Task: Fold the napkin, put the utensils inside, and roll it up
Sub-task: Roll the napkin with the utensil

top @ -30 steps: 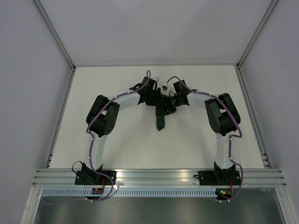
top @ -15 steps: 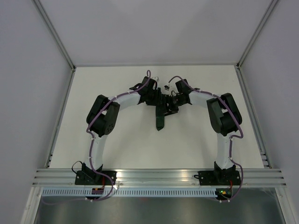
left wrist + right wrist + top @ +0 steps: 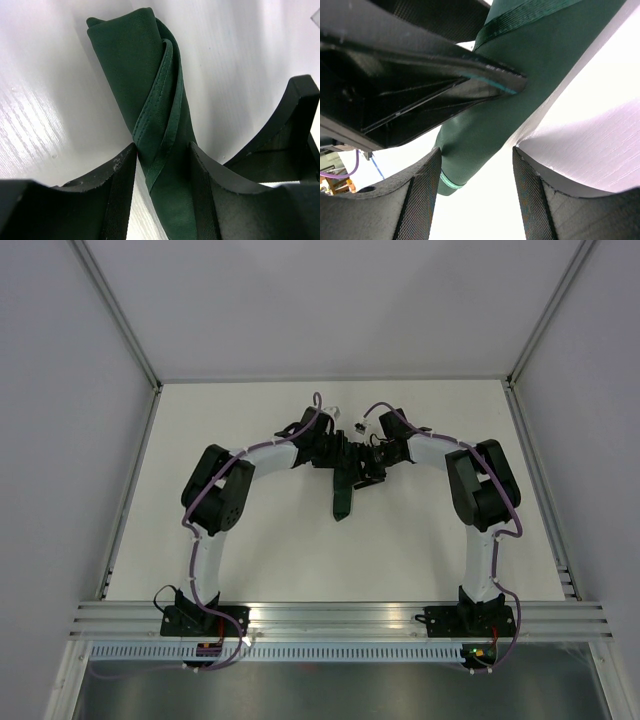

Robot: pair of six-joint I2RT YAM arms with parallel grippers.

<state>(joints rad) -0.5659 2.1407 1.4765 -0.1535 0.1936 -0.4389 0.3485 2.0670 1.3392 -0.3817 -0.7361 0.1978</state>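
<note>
The napkin [image 3: 342,498] is a tight dark green roll on the white table, its near end pointing toward the arm bases. In the left wrist view the napkin [image 3: 135,65] runs between my left gripper's [image 3: 161,150] fingers, which touch it on both sides near its far end. In the right wrist view my right gripper [image 3: 476,152] stands open, and the end of the roll [image 3: 520,85] brushes only its left finger. Both grippers meet over the roll's far end, the left gripper [image 3: 340,455] beside the right gripper [image 3: 368,468]. No utensils show.
The white table [image 3: 250,540] is walled by white panels, with metal rails at the left, right and near edges. A black finger of the left gripper [image 3: 420,90] crosses just above my right gripper's fingers, and the right gripper's body [image 3: 287,145] stands close beside the left.
The right gripper's jaws have widened off the roll. The right wrist has shifted slightly to the right, the left one hardly at all, and the roll has barely moved.
</note>
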